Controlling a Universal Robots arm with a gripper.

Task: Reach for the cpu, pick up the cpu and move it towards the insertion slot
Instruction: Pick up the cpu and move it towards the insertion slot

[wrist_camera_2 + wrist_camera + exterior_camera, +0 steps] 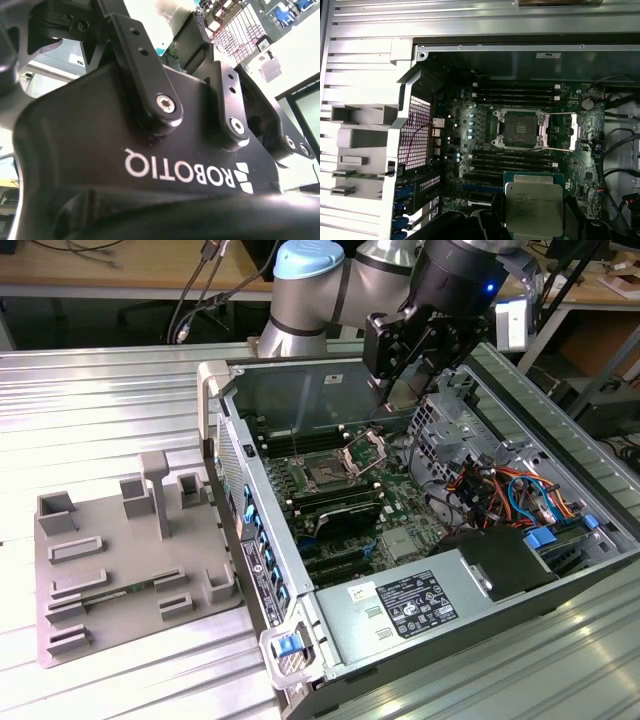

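Note:
The cpu [534,202], a flat square chip with a shiny silver top, hangs close under the camera in the first wrist view, over the board's memory-slot side of the insertion slot [517,127]. That socket has a dark centre and a silver frame, and its hinged bracket [561,131] is swung open beside it. In the exterior view my gripper [402,392] hovers inside the open computer case, above and behind the insertion slot [325,473], shut on the pale cpu [405,386]. The second wrist view looks along the black gripper body [150,150] towards its fingers [192,45].
A grey plastic tray [130,560] with rectangular frames lies on the metal table at the exterior view's left. Inside the case are a drive cage [450,430], orange and blue cables [505,490], a power supply [410,605], long black memory slots [515,92] and a bare silvery chip [400,545].

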